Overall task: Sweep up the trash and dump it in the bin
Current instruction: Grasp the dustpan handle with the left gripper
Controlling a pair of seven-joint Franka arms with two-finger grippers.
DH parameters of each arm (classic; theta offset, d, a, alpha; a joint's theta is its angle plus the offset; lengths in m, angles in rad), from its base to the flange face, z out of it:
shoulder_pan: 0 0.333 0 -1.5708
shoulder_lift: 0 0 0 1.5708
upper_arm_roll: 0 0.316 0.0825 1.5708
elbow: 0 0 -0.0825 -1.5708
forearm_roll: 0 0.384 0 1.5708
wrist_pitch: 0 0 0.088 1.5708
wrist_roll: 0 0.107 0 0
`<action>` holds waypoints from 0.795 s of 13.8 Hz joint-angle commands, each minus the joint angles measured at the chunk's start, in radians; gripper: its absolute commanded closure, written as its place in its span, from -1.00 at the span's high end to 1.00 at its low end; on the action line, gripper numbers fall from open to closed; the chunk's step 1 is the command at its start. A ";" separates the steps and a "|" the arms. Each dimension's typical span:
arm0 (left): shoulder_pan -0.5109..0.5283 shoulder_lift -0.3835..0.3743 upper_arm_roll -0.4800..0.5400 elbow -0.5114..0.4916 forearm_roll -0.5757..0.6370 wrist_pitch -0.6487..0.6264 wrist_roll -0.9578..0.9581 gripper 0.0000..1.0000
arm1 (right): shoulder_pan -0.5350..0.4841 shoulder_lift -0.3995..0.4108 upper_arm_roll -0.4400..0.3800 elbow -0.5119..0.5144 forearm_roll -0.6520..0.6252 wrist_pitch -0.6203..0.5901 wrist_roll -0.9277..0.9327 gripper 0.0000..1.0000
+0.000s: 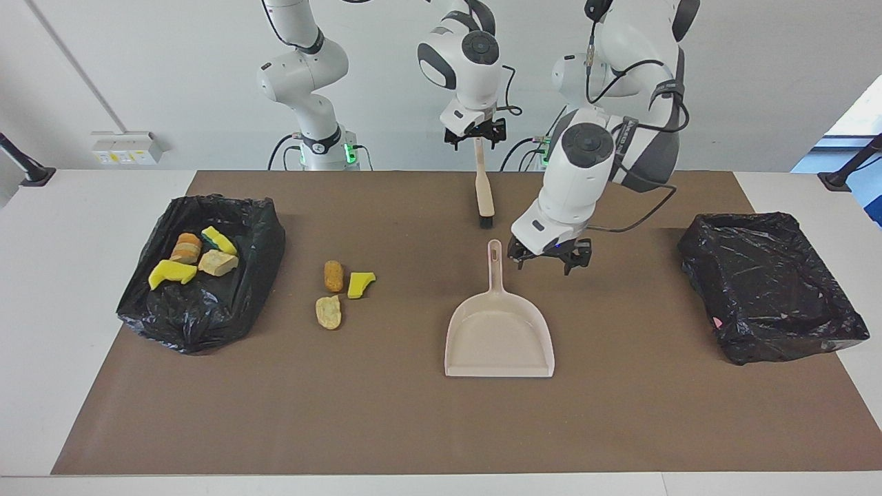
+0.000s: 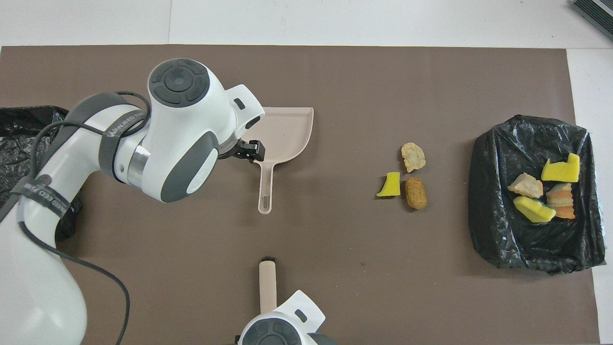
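Note:
Three scraps of trash lie loose on the brown mat: a brown piece (image 1: pixel 333 275) (image 2: pixel 415 192), a yellow chunk (image 1: pixel 360 284) (image 2: pixel 390 185) and a tan piece (image 1: pixel 329 312) (image 2: pixel 413 157). Several more lie in the black-lined bin (image 1: pixel 234 303) (image 2: pixel 531 244) at the right arm's end. The beige dustpan (image 1: pixel 499 337) (image 2: pixel 287 127) lies flat at mid-table, its handle toward the robots. My left gripper (image 1: pixel 549 258) (image 2: pixel 246 151) is open, well above the table near the dustpan's handle. My right gripper (image 1: pixel 475 134) is open above the beige brush (image 1: pixel 484 189) (image 2: pixel 267 282).
A second black-lined bin (image 1: pixel 772 286) (image 2: pixel 19 129) stands at the left arm's end with no scraps showing in it; my left arm partly hides it in the overhead view. The brown mat (image 1: pixel 413 413) covers most of the white table.

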 commanded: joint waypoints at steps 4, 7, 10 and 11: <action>-0.024 0.032 -0.032 -0.067 0.025 0.120 -0.125 1.00 | 0.074 0.022 -0.004 -0.096 0.026 0.156 0.070 1.00; -0.051 0.098 -0.040 -0.067 0.102 0.169 -0.230 1.00 | 0.087 0.030 -0.004 -0.124 0.026 0.193 0.078 1.00; -0.051 0.110 -0.048 -0.067 0.108 0.172 -0.237 1.00 | 0.117 0.048 -0.004 -0.141 0.029 0.234 0.098 1.00; -0.049 0.110 -0.048 -0.067 0.108 0.176 -0.235 1.00 | 0.122 0.051 -0.004 -0.150 0.029 0.253 0.099 1.00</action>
